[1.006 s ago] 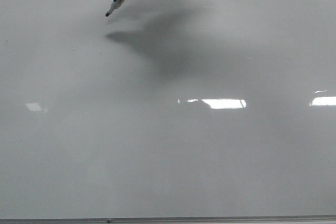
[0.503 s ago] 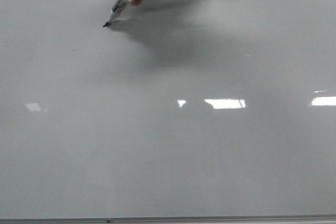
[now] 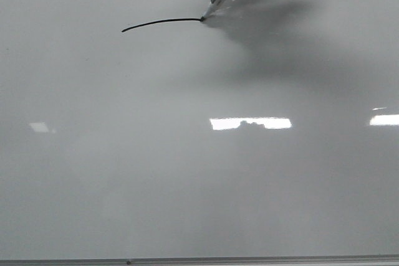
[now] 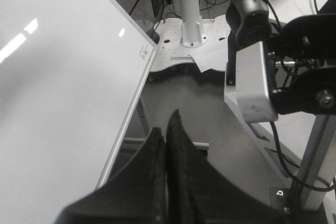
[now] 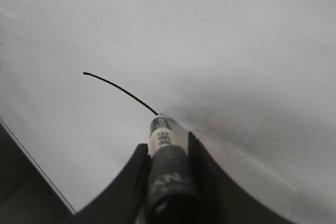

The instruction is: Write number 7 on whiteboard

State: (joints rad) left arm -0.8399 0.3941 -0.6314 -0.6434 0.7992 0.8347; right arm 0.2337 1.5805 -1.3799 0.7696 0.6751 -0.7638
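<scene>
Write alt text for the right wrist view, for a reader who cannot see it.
A black-capped white marker, clamped between the right gripper's two dark fingers, has its tip at the end of a thin, slightly arched black stroke on a glossy pale grey-white whiteboard. Only this one stroke is drawn; the board's thin edge shows in one corner.

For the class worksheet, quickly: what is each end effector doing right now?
Left end effector: closed, holding nothing, beside the whiteboard.
Right end effector: closed on the marker, tip on the board.
</scene>
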